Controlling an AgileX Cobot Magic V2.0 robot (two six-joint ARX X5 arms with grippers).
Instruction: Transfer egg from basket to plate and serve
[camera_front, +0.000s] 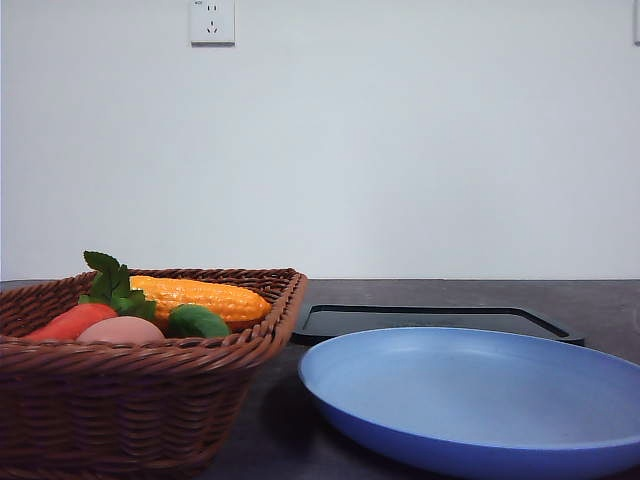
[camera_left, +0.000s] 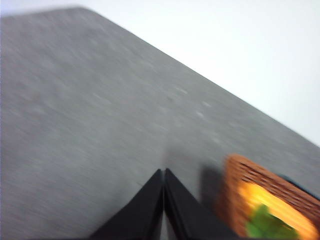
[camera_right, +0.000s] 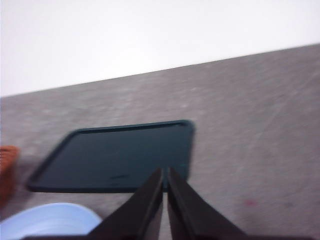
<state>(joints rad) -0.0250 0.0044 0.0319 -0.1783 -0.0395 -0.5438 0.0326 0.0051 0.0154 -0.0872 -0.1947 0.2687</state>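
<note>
- Basket (camera_front: 130, 400): brown wicker, rectangular with flared sides, standing on the worktop (camera_front: 600, 305) at the front left of the front view. One blurred corner of it appears in the left wrist view.
- Egg (camera_front: 120, 330): pinkish-tan, lying inside the basket close to its near rim, between the carrot and the green vegetable.
- Carrot (camera_front: 72, 321): red-orange with green leaves, in the basket, touching the egg on its left.
- Green vegetable (camera_front: 197, 321): dark, rounded, in the basket just right of the egg.
- Corn (camera_front: 200, 297): yellow-orange cob, lying across the basket behind the egg and green vegetable.
- Plate (camera_front: 470, 400): large, round, blue, shallow, on the worktop just beside the basket on its right; nothing lies on it.
- Tray (camera_front: 430, 320): flat, black, rectangular, behind the plate, its near edge hidden by the plate's rim.
- Left pincer (camera_left: 164, 197): black fingers pressed together, holding nothing, above bare grey worktop, the basket's corner near it.
- Right pincer (camera_right: 164, 197): black fingers pressed together, holding nothing, over the near edge of the tray, the plate's rim near it.
- Wall socket (camera_front: 212, 21): white, high on the wall above the basket.
</note>
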